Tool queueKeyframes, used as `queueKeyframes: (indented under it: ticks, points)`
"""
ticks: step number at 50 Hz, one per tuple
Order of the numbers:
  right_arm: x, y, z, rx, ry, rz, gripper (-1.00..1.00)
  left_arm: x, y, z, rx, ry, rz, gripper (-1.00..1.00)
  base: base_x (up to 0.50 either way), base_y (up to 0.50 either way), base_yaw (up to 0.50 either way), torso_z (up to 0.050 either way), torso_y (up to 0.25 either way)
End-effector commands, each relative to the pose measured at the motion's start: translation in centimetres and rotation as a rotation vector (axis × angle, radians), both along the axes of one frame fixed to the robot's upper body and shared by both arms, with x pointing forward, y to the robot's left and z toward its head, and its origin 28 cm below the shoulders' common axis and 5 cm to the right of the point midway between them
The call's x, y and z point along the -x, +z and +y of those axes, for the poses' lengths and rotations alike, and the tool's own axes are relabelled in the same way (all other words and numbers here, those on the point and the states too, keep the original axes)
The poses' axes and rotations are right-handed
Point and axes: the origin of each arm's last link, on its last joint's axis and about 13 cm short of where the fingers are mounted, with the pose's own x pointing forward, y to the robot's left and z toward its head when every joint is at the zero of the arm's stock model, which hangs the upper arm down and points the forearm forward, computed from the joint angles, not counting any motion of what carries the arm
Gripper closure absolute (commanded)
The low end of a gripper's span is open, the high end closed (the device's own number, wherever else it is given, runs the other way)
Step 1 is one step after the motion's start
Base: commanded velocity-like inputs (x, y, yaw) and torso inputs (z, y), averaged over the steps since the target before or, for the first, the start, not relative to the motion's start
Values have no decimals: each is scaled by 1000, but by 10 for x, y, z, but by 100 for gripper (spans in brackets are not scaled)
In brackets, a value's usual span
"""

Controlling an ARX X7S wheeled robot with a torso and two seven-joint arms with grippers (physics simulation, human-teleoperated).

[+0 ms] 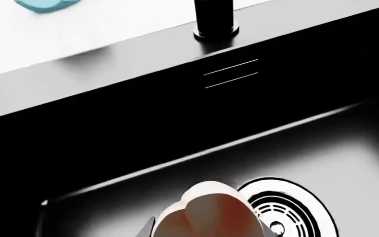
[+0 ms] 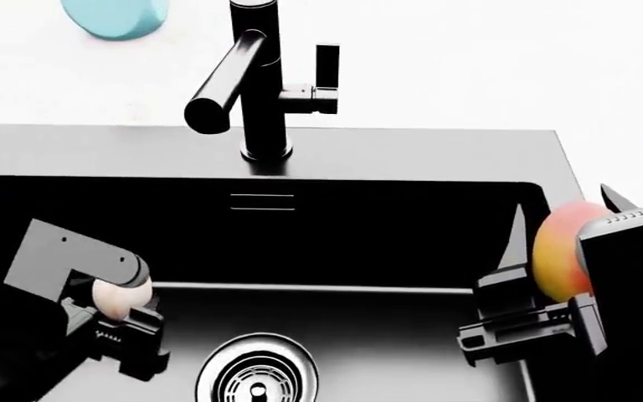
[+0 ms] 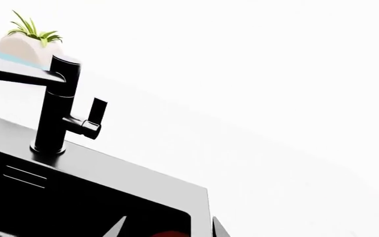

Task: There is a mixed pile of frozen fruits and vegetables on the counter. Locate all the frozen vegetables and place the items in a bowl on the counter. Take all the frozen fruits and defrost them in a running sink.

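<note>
Low in the frame we see both arms over the sink (image 2: 31, 159) — left gripper (image 2: 115, 322) grasping the cream ball (image 2: 120, 297), right gripper (image 2: 539, 276) grasping the mango (image 2: 558, 251) at right.

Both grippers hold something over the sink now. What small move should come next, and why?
Probably open the left gripper and let the cream-white ball drop. It already hangs inside the sink, close beside the drain. The right gripper holds the mango over the basin's right edge.
</note>
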Motion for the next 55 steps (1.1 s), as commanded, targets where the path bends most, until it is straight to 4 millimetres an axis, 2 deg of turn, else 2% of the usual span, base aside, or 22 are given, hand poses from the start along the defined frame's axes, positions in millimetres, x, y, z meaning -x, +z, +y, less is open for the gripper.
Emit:
queueKeyframes:
  ticks: [1,9,16,17,25,28,33,34,37,45,48,51,55]
  points:
    - [-1,0,2,-29,-118,-69,100,-7,-37,-2,-29,11,114,100,0,0,0,0,0]
    - [-1,1,2,-35,-113,-72,100,-9,-52,0,-44,33,158,100,0,0,0,2,0]
    - [-1,0,1,-37,-115,-67,100,-11,-45,1,-41,54,145,100,0,0,0,0,1]
    - [-1,0,1,-38,-116,-67,100,-11,-44,2,-45,54,141,-100,0,0,0,0,0]
    - [-1,0,0,-41,-116,-67,100,-9,-35,3,-38,61,115,-100,0,0,0,0,0]
    - [-2,-2,1,-40,-111,-63,100,-7,-26,5,-28,73,85,-100,0,0,0,0,0]
    - [-4,-4,3,-59,-105,-44,100,6,17,19,58,149,-34,-100,0,0,0,0,0]
    - [-4,-4,3,-58,-103,-44,100,9,21,20,60,146,-44,-100,0,0,0,0,0]
    - [-3,-4,6,-58,-88,-35,100,22,57,27,82,169,-146,-100,0,0,0,0,0]
    - [-6,-5,14,-72,-28,10,100,46,94,33,79,170,-256,-100,0,0,0,0,0]
    - [-11,-1,19,-37,-8,23,100,54,101,36,77,170,-278,-100,0,0,0,0,0]
    - [-16,10,31,18,34,9,100,53,101,43,79,192,-285,-100,0,0,0,0,0]
    - [-27,13,42,2,89,49,100,54,104,46,93,213,-290,-100,0,0,0,0,0]
